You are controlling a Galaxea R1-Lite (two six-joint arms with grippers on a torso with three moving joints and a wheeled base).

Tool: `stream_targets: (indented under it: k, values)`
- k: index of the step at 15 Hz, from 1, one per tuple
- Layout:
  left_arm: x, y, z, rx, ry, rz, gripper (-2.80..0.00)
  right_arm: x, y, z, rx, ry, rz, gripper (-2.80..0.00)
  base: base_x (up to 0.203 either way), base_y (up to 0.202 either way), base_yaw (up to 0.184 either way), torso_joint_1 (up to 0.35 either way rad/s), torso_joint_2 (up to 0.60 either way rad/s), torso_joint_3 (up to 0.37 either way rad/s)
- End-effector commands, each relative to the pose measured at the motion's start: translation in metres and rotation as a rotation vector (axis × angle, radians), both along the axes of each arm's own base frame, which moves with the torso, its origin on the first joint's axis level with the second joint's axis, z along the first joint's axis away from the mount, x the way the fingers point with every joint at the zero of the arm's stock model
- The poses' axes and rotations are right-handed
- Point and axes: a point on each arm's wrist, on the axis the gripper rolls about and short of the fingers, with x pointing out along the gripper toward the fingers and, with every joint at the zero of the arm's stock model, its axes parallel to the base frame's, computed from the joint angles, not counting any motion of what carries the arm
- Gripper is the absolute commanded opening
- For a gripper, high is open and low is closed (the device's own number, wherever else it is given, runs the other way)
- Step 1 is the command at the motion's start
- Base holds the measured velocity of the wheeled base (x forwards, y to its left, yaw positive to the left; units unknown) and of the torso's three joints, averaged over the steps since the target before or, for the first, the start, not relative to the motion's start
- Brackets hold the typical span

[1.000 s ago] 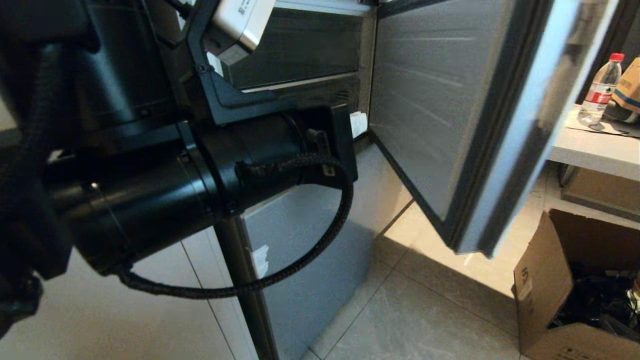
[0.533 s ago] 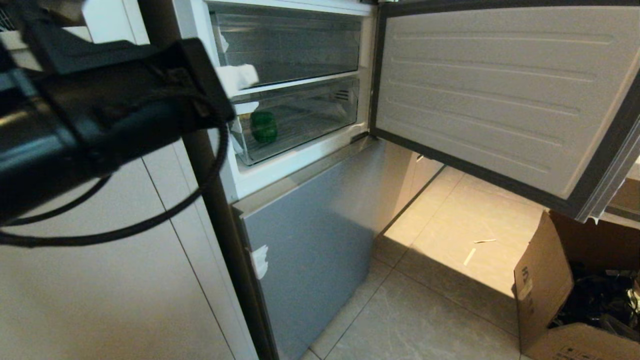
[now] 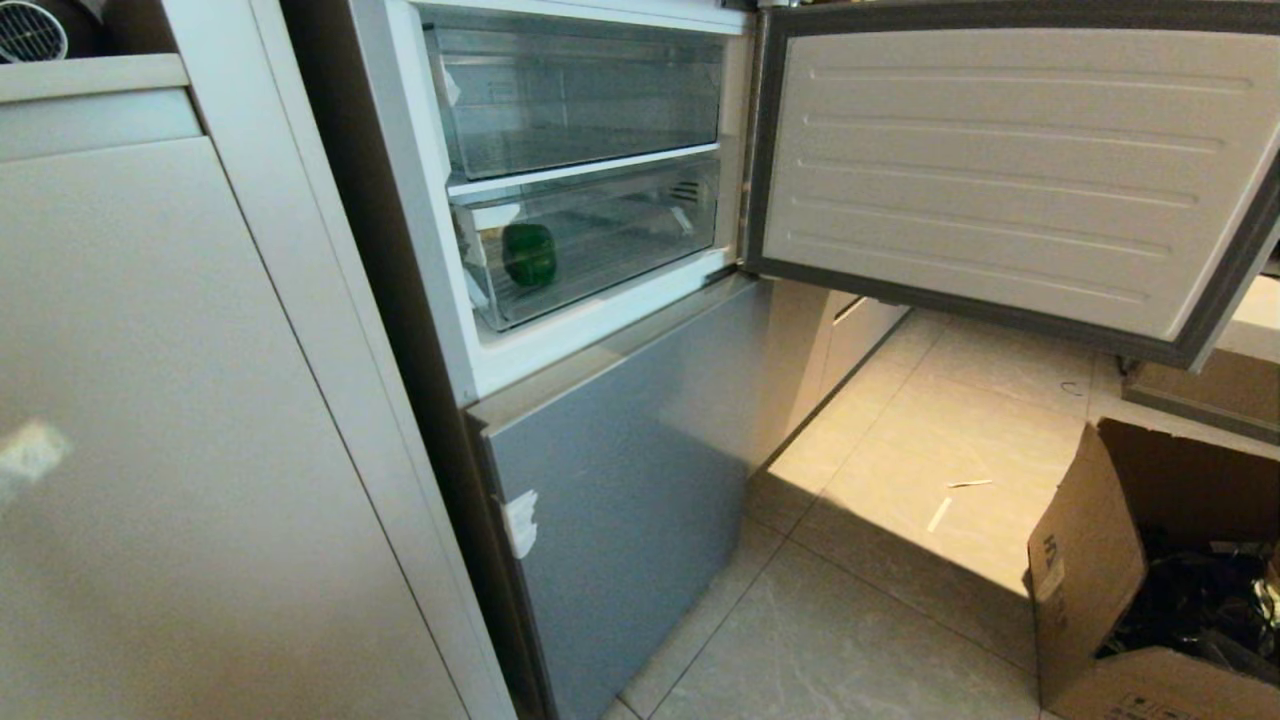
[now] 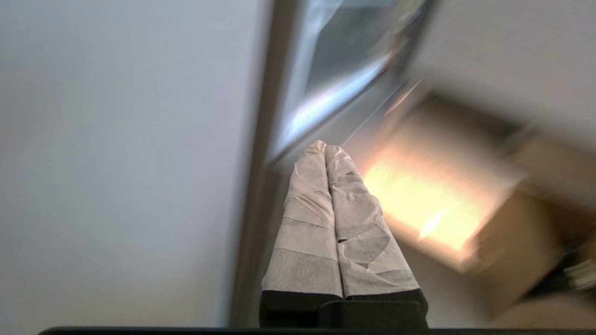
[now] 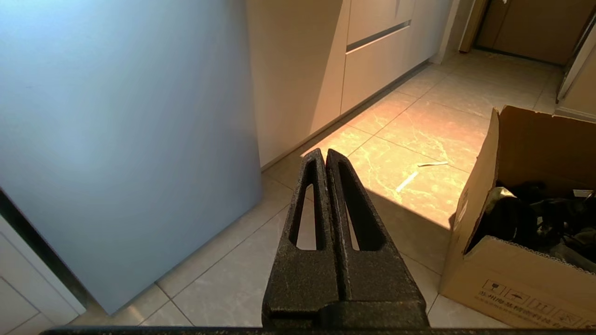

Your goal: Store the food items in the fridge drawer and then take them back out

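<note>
A glossy dark green bell pepper sits inside the lower clear fridge drawer, near its left end; the drawer is pushed in. An empty-looking clear bin sits above it. The fridge door stands swung wide open to the right. Only the taped tip of my left gripper shows at the left edge of the head view. My left gripper, its fingers wrapped in pale tape, is shut on nothing, pointing at the seam between cabinet and fridge. My right gripper is shut and empty, low over the tiled floor beside the silver lower panel.
A beige cabinet flanks the fridge on the left. The silver lower fridge panel is closed. An open cardboard box with dark contents stands on the floor at the right. Two paper scraps lie on the sunlit tiles.
My left arm, which filled the left of the head view, has pulled back almost out of it. The fridge door has swung wider open, and the drawers and the pepper now show clearly.
</note>
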Motion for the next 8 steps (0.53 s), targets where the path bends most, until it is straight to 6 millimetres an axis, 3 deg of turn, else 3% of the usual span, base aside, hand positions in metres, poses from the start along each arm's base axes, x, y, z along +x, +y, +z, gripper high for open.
stream_targets:
  k: [1,5,8]
  values:
    - [-0.039,0.014,-0.058,0.039,0.033,0.054,-2.8,0.003,0.0,-0.008,0.0,0.031,0.0,-2.8,0.0,0.0,0.0,0.0,0.0,0.0]
    - [-0.057,0.017,-0.137,0.137,0.241,-0.005,-2.8,0.002,0.0,-0.008,-0.005,0.03,0.0,-2.8,0.0,0.0,0.0,0.0,0.0,0.0]
    - [-0.059,0.016,-0.143,0.174,0.302,-0.075,-2.8,0.003,0.0,-0.008,-0.009,0.032,0.0,-2.8,0.0,0.0,0.0,0.0,0.0,0.0]
